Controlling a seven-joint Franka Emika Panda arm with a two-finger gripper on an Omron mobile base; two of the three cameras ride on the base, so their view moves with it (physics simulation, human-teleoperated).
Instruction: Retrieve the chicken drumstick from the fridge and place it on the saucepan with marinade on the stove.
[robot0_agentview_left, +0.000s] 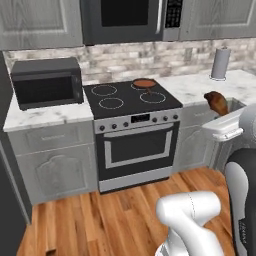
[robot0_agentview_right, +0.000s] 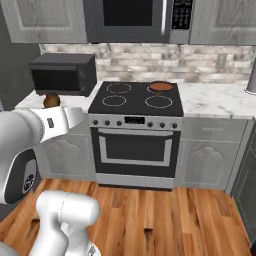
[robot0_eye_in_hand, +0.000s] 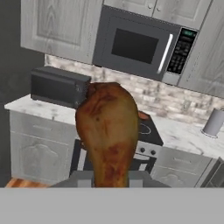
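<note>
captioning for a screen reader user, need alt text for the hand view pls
A reddish-brown chicken drumstick held upright in the claw takes up the centre. Behind it are the stove, a black countertop microwave at left, a built-in microwave above and a paper towel roll at right.

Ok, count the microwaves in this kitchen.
2. One black microwave sits on the counter left of the stove; one built-in microwave hangs above the stove between the wall cabinets.
</note>
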